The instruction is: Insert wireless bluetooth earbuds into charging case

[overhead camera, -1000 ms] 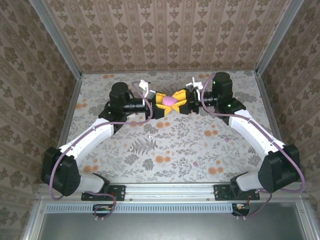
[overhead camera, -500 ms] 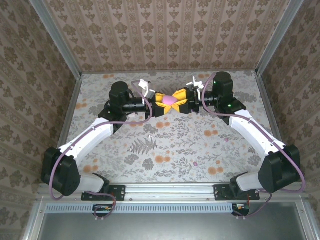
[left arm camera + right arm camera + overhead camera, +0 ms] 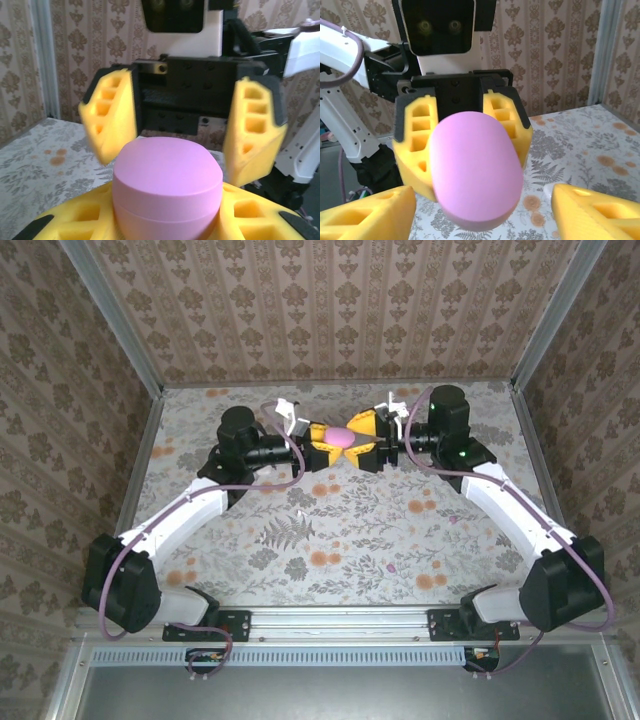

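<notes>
Pink case [image 3: 167, 187] is clamped, lid shut, in left gripper [image 3: 167, 220] above table [image 3: 350, 535]. Right gripper [image 3: 480, 212] is spread wide, nothing held. No earbuds seen inserted; opening and insertion are judged left.

The top external camera looks steeply down on the pink charging case [image 3: 340, 437] from high on its near side, far off; the left wrist camera looks level across the case [image 3: 167, 185], very close; the right wrist camera faces the case [image 3: 475, 170] from the opposite side, equally close; all three views share it.
</notes>
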You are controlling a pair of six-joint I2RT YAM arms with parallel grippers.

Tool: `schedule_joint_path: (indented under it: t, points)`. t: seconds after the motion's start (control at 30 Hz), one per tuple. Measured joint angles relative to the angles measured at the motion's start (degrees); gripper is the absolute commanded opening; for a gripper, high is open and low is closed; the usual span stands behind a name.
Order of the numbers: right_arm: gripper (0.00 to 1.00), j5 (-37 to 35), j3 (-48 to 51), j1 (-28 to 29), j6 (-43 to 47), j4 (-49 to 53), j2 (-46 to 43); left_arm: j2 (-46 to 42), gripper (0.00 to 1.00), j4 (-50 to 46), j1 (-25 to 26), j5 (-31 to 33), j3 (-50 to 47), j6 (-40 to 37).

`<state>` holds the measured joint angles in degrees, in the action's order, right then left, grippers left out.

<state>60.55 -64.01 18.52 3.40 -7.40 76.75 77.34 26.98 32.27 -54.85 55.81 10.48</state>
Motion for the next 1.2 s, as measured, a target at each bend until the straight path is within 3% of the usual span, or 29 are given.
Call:
schedule_joint_path:
  t: [0.27,0.57,1.2]
  points:
    - [0.76,-4.55,0.09,-0.02,-9.18,1.16,-3.02,-0.20,0.29,13.60,0.39,8.59,-8.48,2.86]
    - [0.74,-6.82,-0.02,0.00,-14.64,6.88,-3.21,-0.20,0.29,23.15,1.46,11.78,-10.34,3.41]
    - [0.71,-6.25,-4.92,0.24,-16.94,11.56,0.33,1.38,0.29,27.87,2.58,12.09,-10.86,6.03]
